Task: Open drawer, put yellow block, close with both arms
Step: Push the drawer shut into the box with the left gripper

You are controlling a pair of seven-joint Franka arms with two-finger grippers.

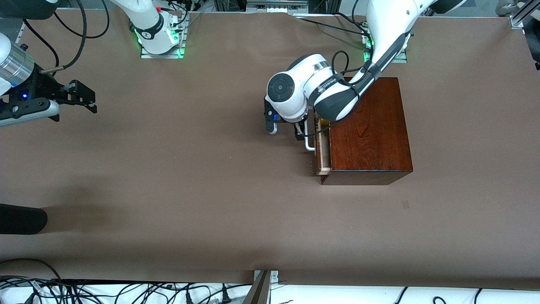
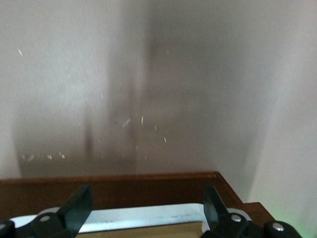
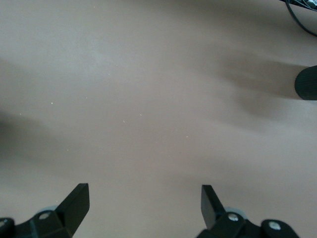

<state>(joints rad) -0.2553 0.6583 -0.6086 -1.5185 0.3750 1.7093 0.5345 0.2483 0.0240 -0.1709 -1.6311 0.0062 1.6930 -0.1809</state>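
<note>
The dark mahogany box (image 1: pixel 371 131) stands toward the left arm's end of the table. Its drawer (image 1: pixel 324 158) is pulled out a small way, showing a strip of pale tray behind the white bar handle (image 1: pixel 310 143). A bit of yellow (image 1: pixel 324 123), the yellow block, shows in the tray gap, mostly hidden by the left arm. My left gripper (image 1: pixel 287 131) is open in front of the drawer. In the left wrist view (image 2: pixel 146 203) the handle (image 2: pixel 148 215) lies between its fingers. My right gripper (image 1: pixel 90 102) is open and empty, waiting over bare table at the right arm's end (image 3: pixel 143 198).
A black rounded object (image 1: pixel 21 219) lies at the right arm's end near the front camera; it also shows in the right wrist view (image 3: pixel 306 83). Cables run along the table's near edge. Brown table (image 1: pixel 190 169) stretches between the two grippers.
</note>
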